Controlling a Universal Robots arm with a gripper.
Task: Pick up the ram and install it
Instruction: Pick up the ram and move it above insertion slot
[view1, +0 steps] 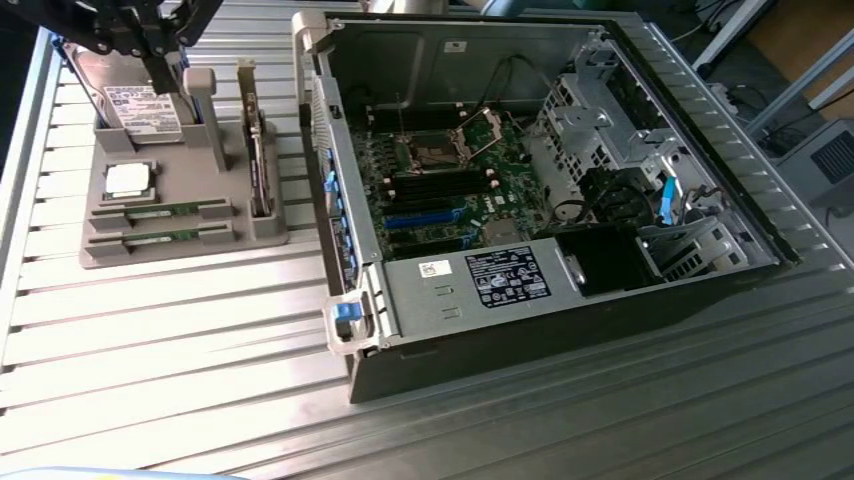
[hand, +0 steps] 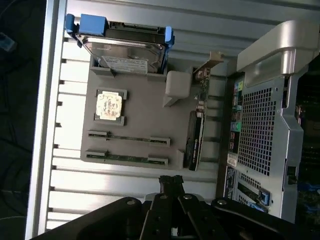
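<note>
Gripper (hand: 171, 181) hangs up over the tray (hand: 145, 112), tips pressed together with nothing between them, touching nothing. The ram (hand: 129, 139) stands on its long edge in a slot on the tray. A second ram (hand: 127, 159) sits in the next slot just beside it, nearer the tray's end.

Also on the tray:
- the cpu (hand: 109, 106), just past the ram
- a drive (hand: 125, 50) in a blue caddy, standing at the far end
- a grey post (hand: 177, 82)
- a card (hand: 194, 140), standing on edge along the side that faces the case (view1: 400, 45)

The case lies open, board showing, just beside the tray's card side. Everything's on a ribbed metal table (view1: 174, 340). The tray's other long side is near the table edge, with dark floor and cables beyond. Past the tray's ram end there's a wide stretch of open slats.
</note>
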